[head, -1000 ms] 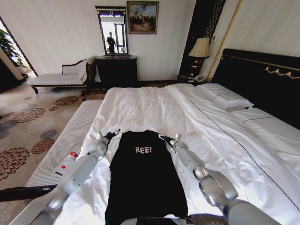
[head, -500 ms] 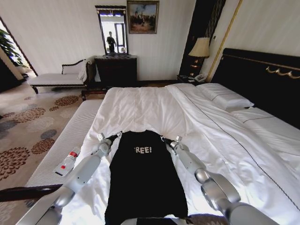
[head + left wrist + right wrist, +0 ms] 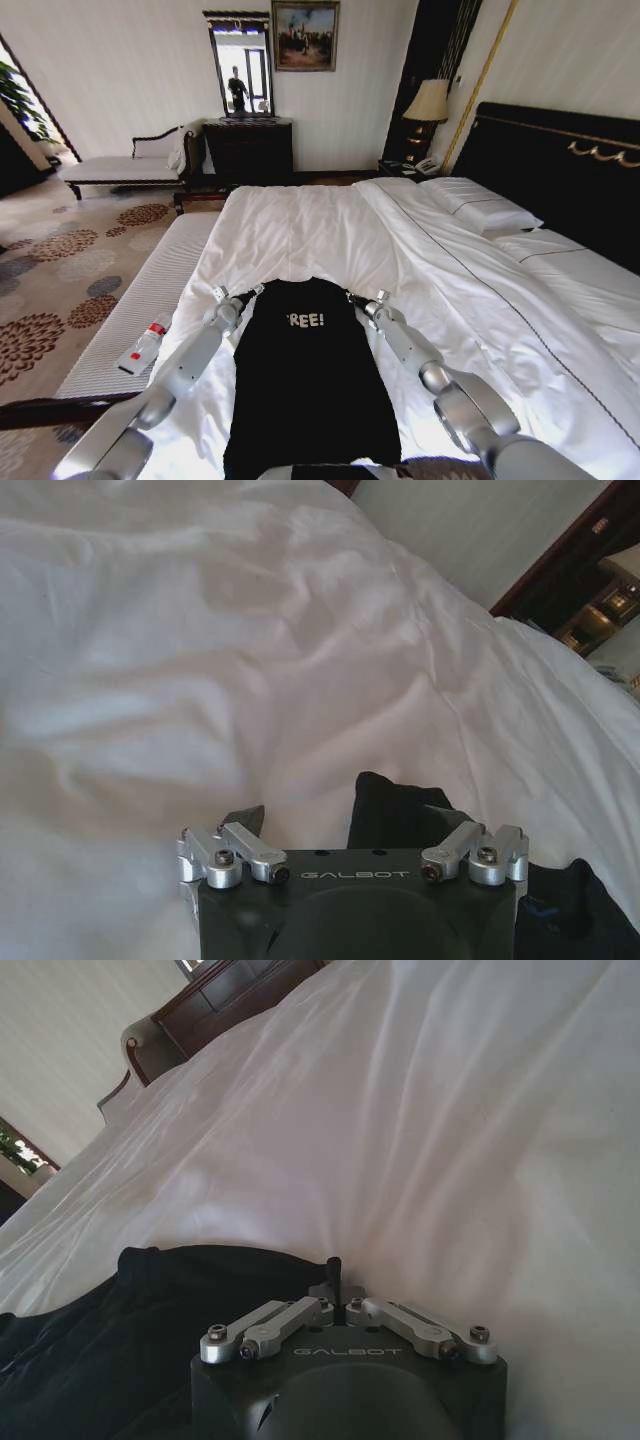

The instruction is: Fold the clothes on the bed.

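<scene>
The clothes [image 3: 310, 385] are one black T-shirt with white lettering, lying as a narrow strip on the near part of the bed [image 3: 300, 230]. My left gripper [image 3: 255, 291] is at the strip's far left corner. In the left wrist view that gripper [image 3: 348, 818] is open, and the shirt's corner [image 3: 390, 805] lies between its fingers. My right gripper [image 3: 350, 297] is at the far right corner. Seen from the right wrist, this gripper [image 3: 335, 1275] is shut, with the shirt's edge [image 3: 150, 1310] running into its closed fingers.
A white-cushioned bench [image 3: 150, 285] runs along the bed's left side with a plastic bottle [image 3: 145, 345] on it. Pillows [image 3: 480, 208] and the dark headboard [image 3: 560, 170] are at the right. White duvet stretches beyond the shirt. A chaise [image 3: 120, 168] and dresser [image 3: 248, 150] stand by the far wall.
The left gripper has moved down and inward, and the right has shut, at the shirt's far corners. The shirt itself lies as before.
</scene>
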Motion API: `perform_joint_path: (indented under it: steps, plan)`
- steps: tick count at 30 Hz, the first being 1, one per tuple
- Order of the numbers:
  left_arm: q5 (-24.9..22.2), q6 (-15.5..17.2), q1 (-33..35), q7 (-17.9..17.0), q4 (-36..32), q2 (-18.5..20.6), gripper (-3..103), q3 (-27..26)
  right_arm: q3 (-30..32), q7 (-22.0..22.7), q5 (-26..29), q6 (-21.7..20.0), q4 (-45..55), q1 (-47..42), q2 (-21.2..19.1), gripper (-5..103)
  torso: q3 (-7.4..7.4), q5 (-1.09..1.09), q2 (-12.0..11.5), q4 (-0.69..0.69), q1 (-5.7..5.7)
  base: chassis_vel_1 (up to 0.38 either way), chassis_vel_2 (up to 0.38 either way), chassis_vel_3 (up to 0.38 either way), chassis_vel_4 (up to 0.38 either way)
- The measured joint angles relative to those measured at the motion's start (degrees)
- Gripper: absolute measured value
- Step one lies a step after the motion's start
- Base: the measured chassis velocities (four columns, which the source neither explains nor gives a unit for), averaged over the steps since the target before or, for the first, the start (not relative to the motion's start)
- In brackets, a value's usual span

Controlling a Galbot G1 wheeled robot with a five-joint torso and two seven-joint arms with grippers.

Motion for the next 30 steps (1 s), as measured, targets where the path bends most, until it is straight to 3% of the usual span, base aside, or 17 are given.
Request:
perform_joint_path:
  steps: [11, 14, 17, 18, 24, 30]
  plan:
    - [5.1, -1.3, -6.0, 2.9, 10.4, -5.5, 78, 2.2, 0.4, 0.4, 0.4, -0.1, 1.0, -0.6, -0.5, 1, 0.0, 0.01, 0.0, -0.01, 0.0, 0.0, 0.0, 0.0, 0.0]
    - [6.0, -1.3, -6.7, 3.0, 11.5, -6.3, 62, 2.6, 0.7, 0.4, 0.4, 0.0, 1.1, -1.0, -1.0, 1, -0.01, 0.0, 0.0, -0.01, 0.0, 0.0, 0.0, 0.0, 0.0]
    - [6.4, -1.3, -6.7, 3.0, 11.6, -6.4, 57, 2.8, 0.9, 0.3, 0.4, 0.1, 0.9, -1.0, -1.0, 1, -0.01, -0.01, 0.0, -0.02, -0.01, 0.0, 0.0, 0.0, 0.0]
    - [6.9, -1.5, -6.7, 3.1, 11.6, -6.3, 46, 3.1, 1.1, 0.3, 0.4, 0.2, 0.7, -0.9, -0.9, 1, -0.01, 0.0, 0.0, -0.03, 0.0, 0.0, 0.0, 0.0, 0.0]
    - [7.6, -1.8, -6.2, 3.2, 11.2, -5.7, 30, 3.6, 1.1, 0.3, 0.3, 0.3, 0.3, -0.7, -0.3, 1, -0.01, -0.02, 0.0, -0.03, 0.0, 0.0, 0.0, 0.0, 0.0]
    - [7.6, -1.9, -6.2, 3.0, 10.8, -5.2, 4, 3.6, 0.8, 0.6, 0.1, 0.4, 0.2, -0.2, 0.5, 1, -0.01, -0.02, 0.0, -0.03, 0.0, 0.0, 0.0, 0.0, 0.0]
